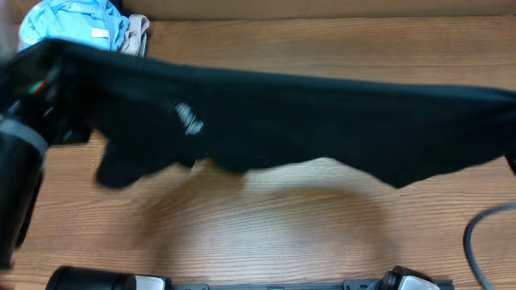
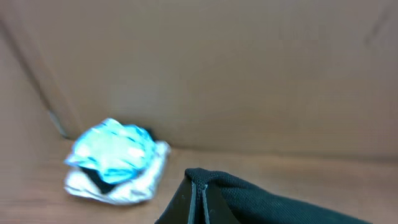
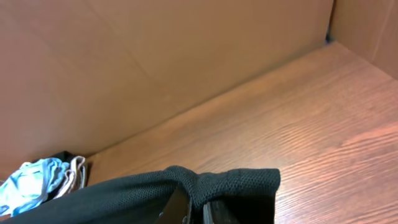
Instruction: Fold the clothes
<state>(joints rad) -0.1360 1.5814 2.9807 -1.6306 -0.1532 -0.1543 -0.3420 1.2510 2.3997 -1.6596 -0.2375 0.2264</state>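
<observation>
Soft, limp black shirt (image 1: 306, 121) sagging between left gripper (image 2: 198, 196) and right gripper (image 3: 194, 208), each pinched onto a bunched edge; best held at corners

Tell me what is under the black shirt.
Only wooden table shows past the lower hanging edge of the shirt. The strip of table directly beneath the fabric is covered in the overhead view, so anything lying there cannot be seen.

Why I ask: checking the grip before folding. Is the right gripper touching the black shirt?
Touching. The right wrist view shows the right gripper shut on the black shirt, with the bunched edge of the fabric pinched in its jaws.
</observation>
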